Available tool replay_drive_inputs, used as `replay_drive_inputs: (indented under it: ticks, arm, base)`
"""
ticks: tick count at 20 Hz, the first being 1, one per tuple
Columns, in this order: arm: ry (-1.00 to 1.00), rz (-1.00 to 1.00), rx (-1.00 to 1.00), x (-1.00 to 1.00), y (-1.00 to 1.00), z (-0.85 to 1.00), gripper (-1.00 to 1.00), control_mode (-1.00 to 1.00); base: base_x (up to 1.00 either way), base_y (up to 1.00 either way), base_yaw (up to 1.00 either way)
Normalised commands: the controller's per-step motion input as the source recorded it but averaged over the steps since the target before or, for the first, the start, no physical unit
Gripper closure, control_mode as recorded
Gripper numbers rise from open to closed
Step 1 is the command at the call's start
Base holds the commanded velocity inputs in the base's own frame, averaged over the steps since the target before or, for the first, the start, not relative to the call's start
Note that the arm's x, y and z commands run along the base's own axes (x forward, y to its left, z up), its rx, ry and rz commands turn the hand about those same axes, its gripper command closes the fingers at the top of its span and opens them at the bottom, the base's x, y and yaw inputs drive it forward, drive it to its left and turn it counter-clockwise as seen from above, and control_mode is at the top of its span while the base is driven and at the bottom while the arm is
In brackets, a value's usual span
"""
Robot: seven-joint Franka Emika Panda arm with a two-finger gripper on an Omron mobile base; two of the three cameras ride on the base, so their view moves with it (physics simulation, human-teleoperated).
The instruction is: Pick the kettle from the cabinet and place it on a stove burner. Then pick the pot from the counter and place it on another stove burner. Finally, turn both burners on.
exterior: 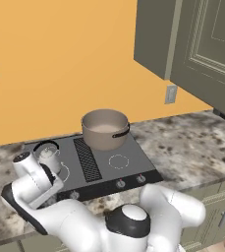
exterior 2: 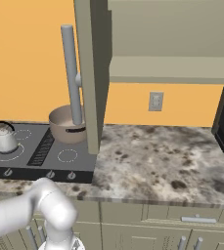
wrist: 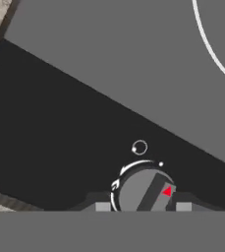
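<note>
Gripper at a burner knob, kettle and pot already on the cooktop

The kettle (exterior: 49,156) sits on the front-left burner ring and the pot (exterior: 104,129) on the back ring beside the vent grille (exterior: 87,159), so what needs handling is a knob (wrist: 142,192) on the cooktop's dark front strip. It looks small, round, rigid and probably smooth, with a raised bar across its face that offers the best purchase for a pinch and twist. The gripper (wrist: 142,206) has its fingertips either side of that knob, partly open; I cannot tell whether they grip it.
</note>
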Motion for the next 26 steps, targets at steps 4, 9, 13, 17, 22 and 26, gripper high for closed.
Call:
replay_drive_inputs:
  ticks: [4, 9, 13, 17, 22, 26]
  arm:
    - [0.00, 0.38, 0.11, 0.00, 0.00, -0.24, 1.00, -1.00]
    - [0.00, 0.37, 0.15, 0.00, 0.00, -0.26, 1.00, -1.00]
    - [0.00, 0.36, 0.16, 0.00, 0.00, -0.30, 1.00, -1.00]
    - [0.00, 0.37, 0.15, 0.00, 0.00, -0.32, 1.00, -1.00]
    - [0.00, 0.38, 0.13, 0.00, 0.00, -0.29, 1.00, -1.00]
    - [0.00, 0.34, 0.10, 0.00, 0.00, -0.27, 1.00, -1.00]
  base:
    - [0.00, 0.00, 0.00]
    - [0.00, 0.00, 0.00]
    - [0.00, 0.00, 0.00]
    - [0.00, 0.00, 0.00]
    - [0.00, 0.00, 0.00]
    - [0.00, 0.00, 0.00]
